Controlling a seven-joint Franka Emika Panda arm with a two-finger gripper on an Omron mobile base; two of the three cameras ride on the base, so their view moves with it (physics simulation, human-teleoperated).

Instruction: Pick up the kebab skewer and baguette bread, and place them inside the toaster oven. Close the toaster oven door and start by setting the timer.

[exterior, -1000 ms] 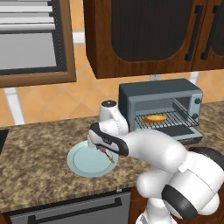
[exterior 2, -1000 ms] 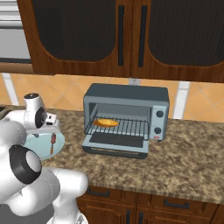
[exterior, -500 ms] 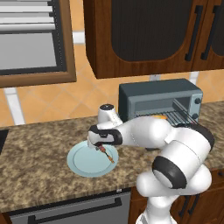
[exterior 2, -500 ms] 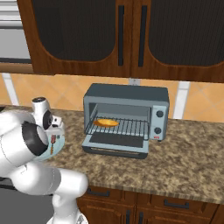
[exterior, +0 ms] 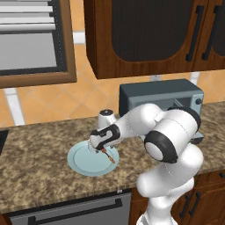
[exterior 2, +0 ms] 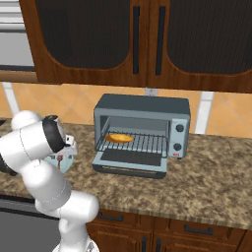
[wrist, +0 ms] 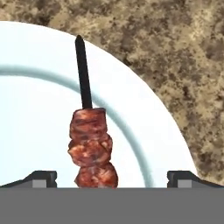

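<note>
The kebab skewer [wrist: 89,144], a dark stick with reddish-brown chunks, lies on a pale blue plate [wrist: 35,131]. My gripper [wrist: 113,180] hovers low over it, open, with one fingertip [wrist: 41,179] on either side of the meat and apart from it. In the left base view the gripper [exterior: 102,149] hangs over the plate [exterior: 77,159], and the skewer [exterior: 110,157] shows just under it. The baguette bread [exterior 2: 121,138] rests on the wire rack inside the toaster oven [exterior 2: 142,110]. The toaster oven door [exterior 2: 130,162] hangs down open.
The plate [exterior 2: 65,161] sits on the speckled granite counter [exterior 2: 206,182], left of the oven. Black knobs [exterior 2: 179,129] run down the oven's right side. Dark wood cabinets [exterior 2: 147,39] hang above. My own arm covers much of the oven [exterior: 162,94] in the left base view.
The arm has folded over, its elbow swinging in front of the oven in the left base view. The hand stays low over the plate. The jaws remain open.
</note>
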